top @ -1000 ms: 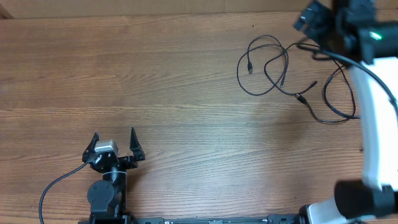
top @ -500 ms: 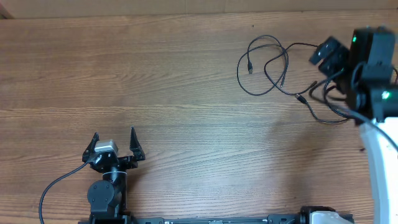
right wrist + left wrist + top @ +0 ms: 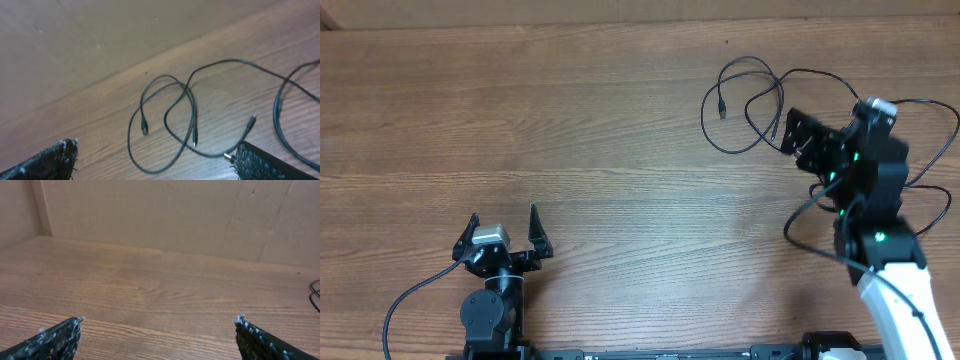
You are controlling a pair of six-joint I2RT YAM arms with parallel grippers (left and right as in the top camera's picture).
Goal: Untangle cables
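Note:
The cables [image 3: 780,100] are thin black cords lying in overlapping loops on the wooden table at the far right. One silver-tipped plug [image 3: 722,108] points inward from the left loop. My right gripper [image 3: 793,138] hangs open over the loops and covers their middle part. The right wrist view shows the cables [image 3: 192,107] crossing ahead of the right gripper [image 3: 157,145], with plugs [image 3: 194,142] between its spread fingers and nothing gripped. My left gripper [image 3: 502,213] stays open near the front left, far from the cords. It holds nothing in the left wrist view [image 3: 160,318].
The right arm's thicker black wire [image 3: 945,115] arcs beside the cords. Another thick wire [image 3: 405,300] trails from the left gripper. A cardboard wall [image 3: 150,210] stands along the table's far edge.
The right arm has swung from the far right corner toward the front and left, and its open gripper now hangs over the cables' middle. The left arm has not moved.

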